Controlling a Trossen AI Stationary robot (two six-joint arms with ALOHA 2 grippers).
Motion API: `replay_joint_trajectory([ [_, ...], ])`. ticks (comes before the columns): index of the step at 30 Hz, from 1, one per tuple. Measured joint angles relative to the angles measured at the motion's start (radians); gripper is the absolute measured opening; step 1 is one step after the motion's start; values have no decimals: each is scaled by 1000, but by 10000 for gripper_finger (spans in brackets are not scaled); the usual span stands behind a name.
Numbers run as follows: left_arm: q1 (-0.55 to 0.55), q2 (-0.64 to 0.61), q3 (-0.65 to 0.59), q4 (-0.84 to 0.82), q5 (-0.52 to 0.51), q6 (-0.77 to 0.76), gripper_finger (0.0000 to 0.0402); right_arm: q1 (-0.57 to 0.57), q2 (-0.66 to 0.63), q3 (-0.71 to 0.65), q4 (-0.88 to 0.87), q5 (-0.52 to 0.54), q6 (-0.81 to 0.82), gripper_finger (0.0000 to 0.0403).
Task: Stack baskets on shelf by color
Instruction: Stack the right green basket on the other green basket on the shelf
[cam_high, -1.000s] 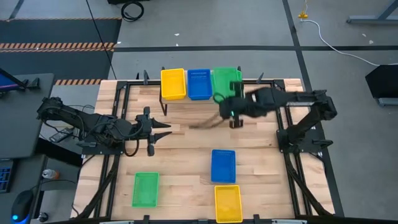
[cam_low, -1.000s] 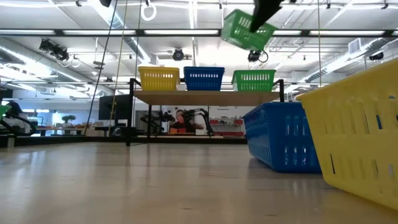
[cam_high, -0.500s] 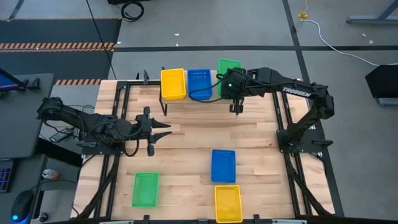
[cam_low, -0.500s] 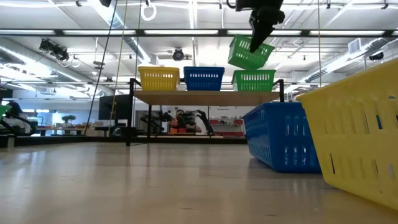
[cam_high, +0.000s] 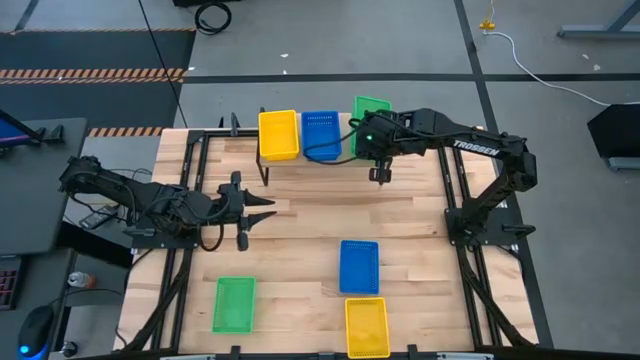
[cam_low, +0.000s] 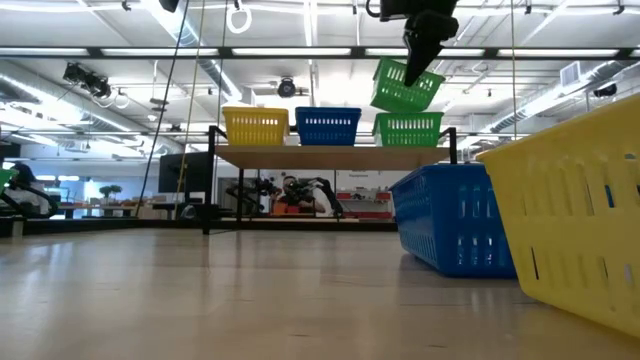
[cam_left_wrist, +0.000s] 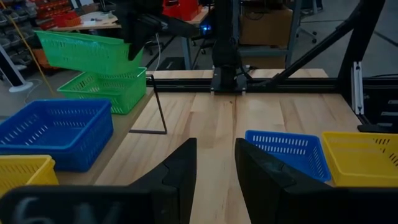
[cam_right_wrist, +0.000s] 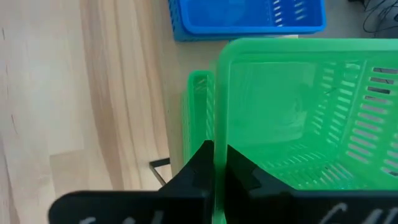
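Note:
My right gripper (cam_high: 372, 142) is over the shelf (cam_low: 330, 156), shut on a green basket (cam_low: 407, 86). That basket hangs tilted just above the green basket (cam_low: 409, 129) standing on the shelf's right end. A blue basket (cam_high: 320, 134) and a yellow basket (cam_high: 278, 134) stand beside it on the plank. My left gripper (cam_high: 268, 208) is open and waits over the table's left middle, touching nothing. My right gripper holds the green basket by the rim of its near wall (cam_right_wrist: 219, 124), one finger inside the basket and one outside. The fingers (cam_low: 420, 50) come from above, pointing down. The basket is lifted clear and tilted, its free end tipped up higher than the held end.
On the tabletop near the front lie a green basket (cam_high: 233, 304), a blue basket (cam_high: 358, 266) and a yellow basket (cam_high: 366, 326). Black frame rails (cam_high: 455, 215) run along both sides of the table. Bare wood lies between the shelf and the front baskets.
My right gripper has carried the green basket a little toward the table's far edge, still above the green basket on the shelf. The basket has come lower in the low view and stays tilted. In the last half second it has hardly moved.

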Motion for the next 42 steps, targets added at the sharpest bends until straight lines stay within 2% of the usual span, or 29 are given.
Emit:
replay_joint_trajectory([
  [5, 0, 0, 0, 0, 0, 0, 117, 0, 0, 0, -11, 6, 0, 31],
  [16, 0, 0, 0, 0, 0, 0, 117, -20, 0, -1, -10, 24, 42, 88],
  [30, 0, 0, 0, 0, 0, 0, 117, -37, 8, -3, -13, 54, 35, 84],
  [38, 0, 0, 0, -2, 0, -1, 117, -35, 28, -108, 17, 77, 4, 100],
  [42, 0, 0, 0, -2, 0, 0, 117, -28, 22, -106, 18, 81, 2, 107],
])
